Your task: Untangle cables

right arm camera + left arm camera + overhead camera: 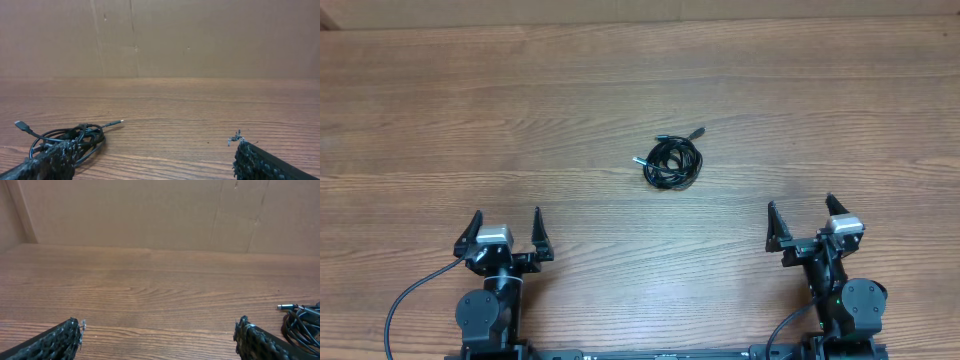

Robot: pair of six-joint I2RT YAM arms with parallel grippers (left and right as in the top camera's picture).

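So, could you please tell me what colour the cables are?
The cables are black, best seen in the right wrist view.

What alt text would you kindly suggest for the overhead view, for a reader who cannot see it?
A tight coil of thin black cables with silver-tipped plugs lies near the middle of a wooden table. The left end effector and right end effector sit open at the bottom edge, apart from the coil, holding nothing.

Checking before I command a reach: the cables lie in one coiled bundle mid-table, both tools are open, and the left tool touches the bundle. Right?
No. The overhead view shows the left tool well apart from the cables, touching nothing. The rest stands: one coiled bundle, centrally placed, and the right tool is open too.
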